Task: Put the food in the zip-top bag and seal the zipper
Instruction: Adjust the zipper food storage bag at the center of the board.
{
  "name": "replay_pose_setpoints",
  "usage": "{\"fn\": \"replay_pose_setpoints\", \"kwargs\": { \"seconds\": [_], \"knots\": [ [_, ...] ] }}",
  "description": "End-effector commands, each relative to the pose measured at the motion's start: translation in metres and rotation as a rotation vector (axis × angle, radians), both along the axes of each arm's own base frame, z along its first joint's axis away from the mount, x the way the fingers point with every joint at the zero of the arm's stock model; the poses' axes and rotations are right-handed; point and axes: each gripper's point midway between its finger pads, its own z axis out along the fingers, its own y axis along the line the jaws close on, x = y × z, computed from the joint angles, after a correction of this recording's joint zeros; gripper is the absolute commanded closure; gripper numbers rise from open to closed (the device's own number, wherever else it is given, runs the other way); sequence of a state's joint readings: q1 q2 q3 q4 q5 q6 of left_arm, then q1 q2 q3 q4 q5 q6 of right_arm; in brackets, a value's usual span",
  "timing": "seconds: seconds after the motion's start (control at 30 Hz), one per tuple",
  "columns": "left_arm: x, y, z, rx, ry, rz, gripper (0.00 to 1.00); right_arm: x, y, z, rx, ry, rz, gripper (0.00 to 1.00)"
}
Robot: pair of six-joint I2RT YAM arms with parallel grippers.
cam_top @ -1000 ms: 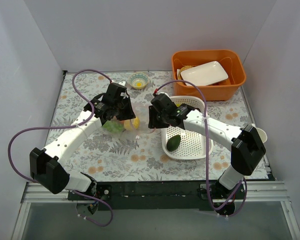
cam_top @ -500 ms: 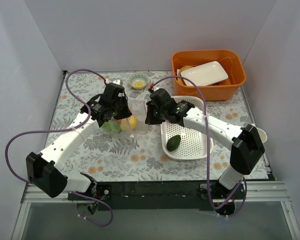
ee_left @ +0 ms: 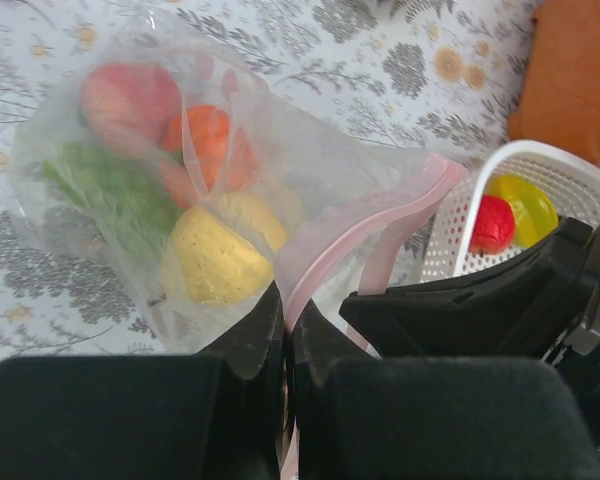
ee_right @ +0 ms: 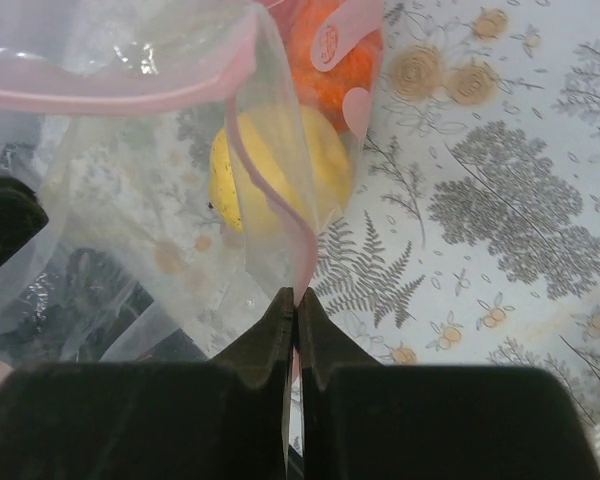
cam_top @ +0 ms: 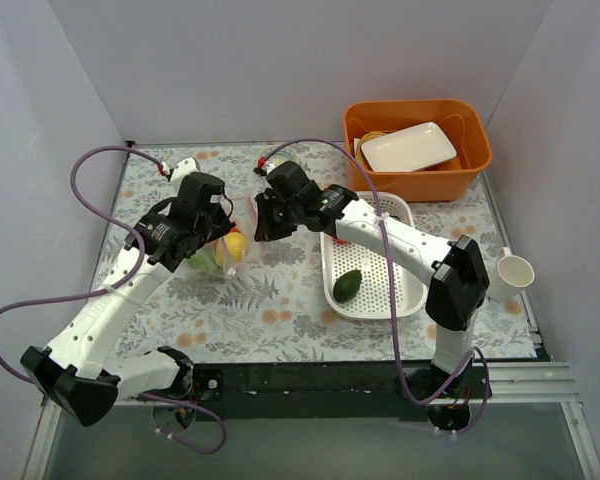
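Blurred green lump [ee_left: 110, 195] inside zip-top bag [ee_left: 350, 190], perhaps grapes.

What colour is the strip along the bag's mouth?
Pink; the strip shows best in the wrist views.

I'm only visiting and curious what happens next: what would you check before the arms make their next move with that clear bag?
1. Left end effector shut on the clear crinkly zip-top bag, at its mouth: ok.
2. Right end effector shut on the thin pink zipper strip: ok.
3. Zipper sealed: not ok, the mouth gapes.
4. All food bagged: not ok; dark green toy avocado, red toy fruit and yellow toy fruit lie in the white perforated basket.
5. Bag lifted off the table: cannot tell.
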State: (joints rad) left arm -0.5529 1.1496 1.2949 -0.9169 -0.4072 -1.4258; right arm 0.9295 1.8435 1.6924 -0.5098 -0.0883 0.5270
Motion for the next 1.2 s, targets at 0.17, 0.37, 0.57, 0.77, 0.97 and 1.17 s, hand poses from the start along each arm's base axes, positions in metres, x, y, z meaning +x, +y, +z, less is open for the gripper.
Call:
{"fn": "replay_pose_setpoints", "kwargs": {
  "seconds": [0.17,0.37,0.57,0.77,0.97,1.17],
  "knots": [
    [-0.016,0.036,0.043,0.03,-0.074,0.13,1.0,-0.01,0.036,0.031,0.081,-0.027,0.126,0.94],
    [-0.008,0.008,0.009,0.005,-0.012,0.016,1.0,-0.012,0.02,0.012,0.046,-0.023,0.075,0.93],
    [0.0,-0.021,-0.021,-0.006,0.064,-0.113,1.0,-0.009,-0.027,-0.019,-0.084,-0.036,-0.068,0.91],
    [0.004,-0.048,-0.031,-0.053,0.092,-0.223,1.0,-0.003,-0.07,-0.027,-0.098,-0.04,-0.206,0.91],
    [0.006,-0.066,-0.039,-0.08,0.119,-0.316,1.0,-0.007,-0.089,-0.022,-0.043,-0.043,-0.215,0.66],
    [0.0,-0.079,-0.054,-0.108,0.152,-0.388,1.0,-0.001,-0.14,-0.003,-0.062,-0.118,-0.382,0.21]
  ]
}}
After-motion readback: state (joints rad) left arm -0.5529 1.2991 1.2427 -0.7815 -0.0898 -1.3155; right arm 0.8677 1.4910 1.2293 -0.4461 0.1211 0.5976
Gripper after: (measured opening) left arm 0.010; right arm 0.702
